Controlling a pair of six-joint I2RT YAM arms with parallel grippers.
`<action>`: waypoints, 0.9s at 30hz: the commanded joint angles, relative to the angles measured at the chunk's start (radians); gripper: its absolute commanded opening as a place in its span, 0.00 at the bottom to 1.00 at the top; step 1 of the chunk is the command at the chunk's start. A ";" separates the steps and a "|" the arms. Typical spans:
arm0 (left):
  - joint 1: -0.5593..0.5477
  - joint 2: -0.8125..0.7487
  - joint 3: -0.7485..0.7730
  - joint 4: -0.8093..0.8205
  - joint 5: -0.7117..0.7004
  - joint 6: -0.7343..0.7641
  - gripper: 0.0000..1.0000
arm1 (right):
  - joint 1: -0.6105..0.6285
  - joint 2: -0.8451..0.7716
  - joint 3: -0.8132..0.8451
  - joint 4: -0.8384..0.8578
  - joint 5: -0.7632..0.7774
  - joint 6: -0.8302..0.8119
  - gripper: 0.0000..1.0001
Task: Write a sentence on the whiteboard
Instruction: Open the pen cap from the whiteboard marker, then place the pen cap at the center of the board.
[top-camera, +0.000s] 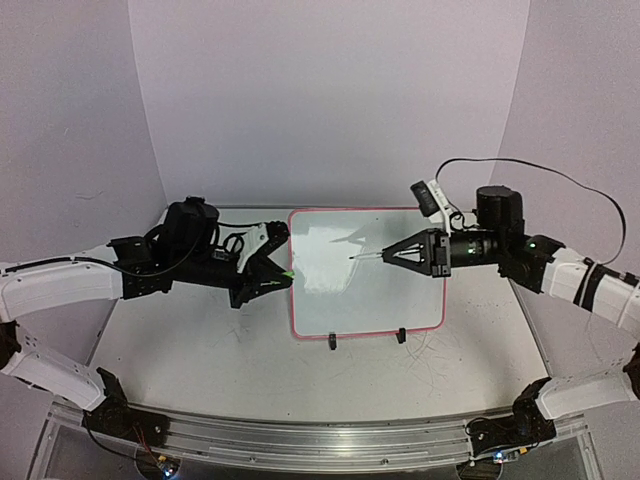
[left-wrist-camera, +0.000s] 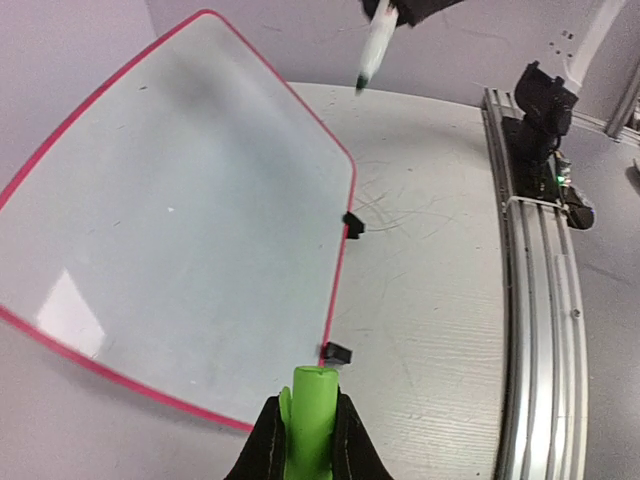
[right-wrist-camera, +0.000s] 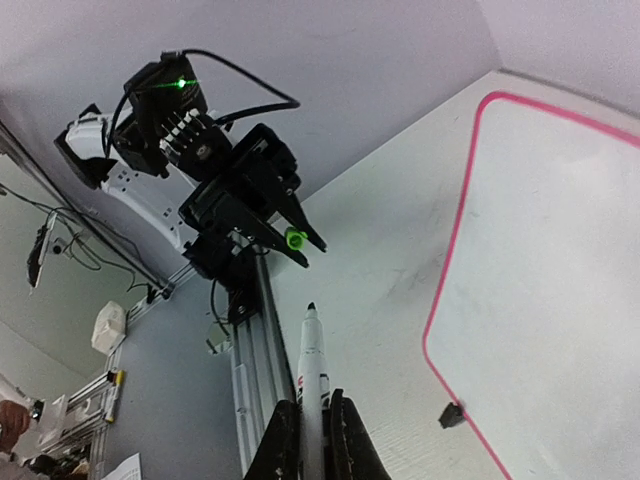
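Note:
The whiteboard (top-camera: 370, 290) with its pink-red frame lies in the middle of the table, also visible in the left wrist view (left-wrist-camera: 180, 220) and the right wrist view (right-wrist-camera: 560, 260). Its surface is blank and the sentence is not in view. My left gripper (top-camera: 285, 272) hovers at the board's left edge, shut on a bright green marker cap (left-wrist-camera: 315, 390). My right gripper (top-camera: 388, 255) is over the board's upper right part, shut on a white marker (right-wrist-camera: 312, 350). The marker's dark tip (top-camera: 352, 257) points left, above the board.
Two small black feet (top-camera: 332, 343) (top-camera: 401, 336) stick out at the board's near edge. An aluminium rail (top-camera: 320, 440) runs along the table's near edge between the arm bases. Purple-white walls close in the back and sides. A black cable (top-camera: 560, 180) loops above the right arm.

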 joint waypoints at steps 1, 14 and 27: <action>0.023 -0.092 -0.044 0.022 -0.109 0.022 0.00 | -0.041 -0.131 -0.044 0.008 0.102 -0.071 0.00; 0.124 -0.012 -0.233 0.060 -0.882 -0.649 0.00 | -0.041 -0.210 -0.019 -0.055 0.479 -0.174 0.00; 0.125 0.329 -0.177 0.033 -0.881 -0.815 0.00 | -0.040 -0.180 -0.014 0.069 0.481 -0.107 0.00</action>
